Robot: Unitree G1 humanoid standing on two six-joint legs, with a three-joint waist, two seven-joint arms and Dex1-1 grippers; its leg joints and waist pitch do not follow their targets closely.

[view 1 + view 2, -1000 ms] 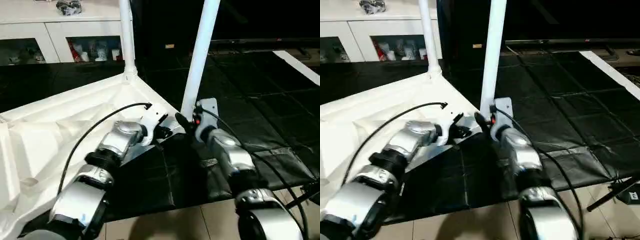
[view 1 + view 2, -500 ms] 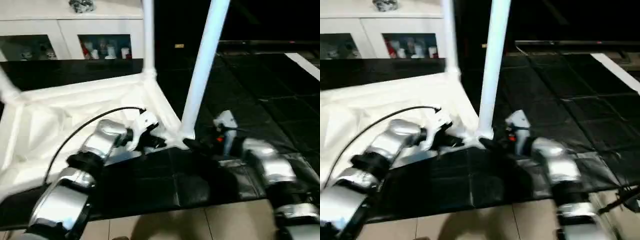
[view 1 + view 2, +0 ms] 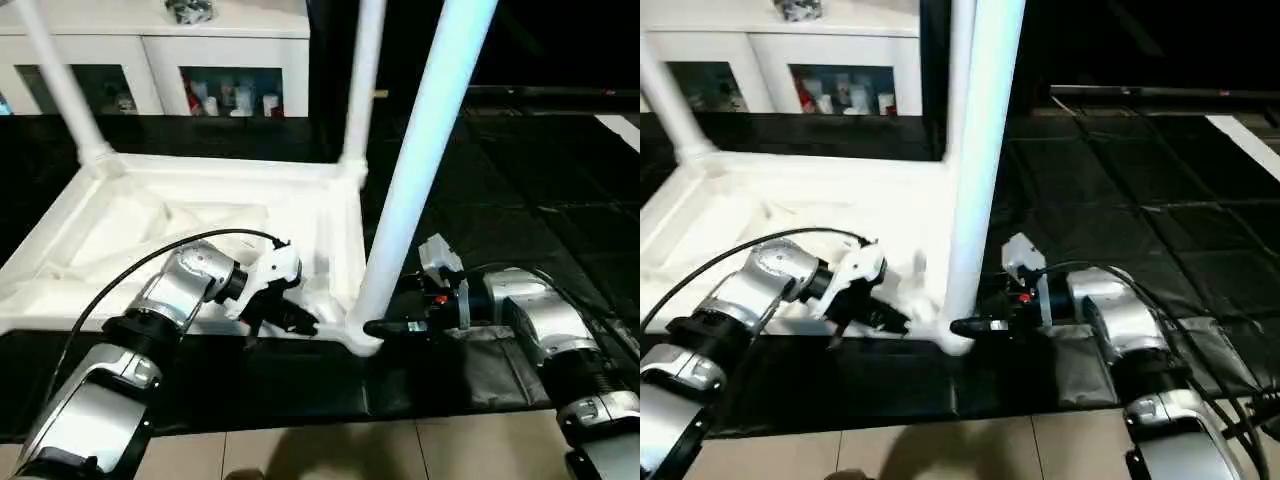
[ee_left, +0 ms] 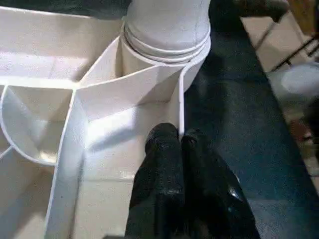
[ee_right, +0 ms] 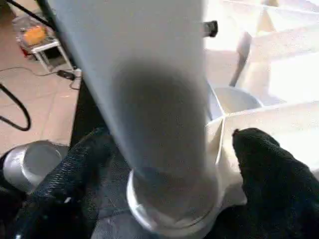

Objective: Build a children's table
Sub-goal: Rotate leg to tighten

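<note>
Pinching the table top's rim [image 4: 180,107], left tool [image 4: 179,144]; right tool [image 5: 164,164] spread around the nearest leg [image 3: 420,170].

A black creased sheet covers a raised work table, running far and to the right, its folds catching a dull sheen. Near the bottom edge it ends, and pale beige floor tiles [image 3: 330,455] show. At the far left stands a white cabinet [image 3: 230,45] with glass doors; small colourful objects sit on its shelves behind the glass, and a dark item [image 3: 190,10] lies on its top. A white strip [image 3: 622,128] crosses the sheet at the far right. The far middle of the room is dark.
</note>
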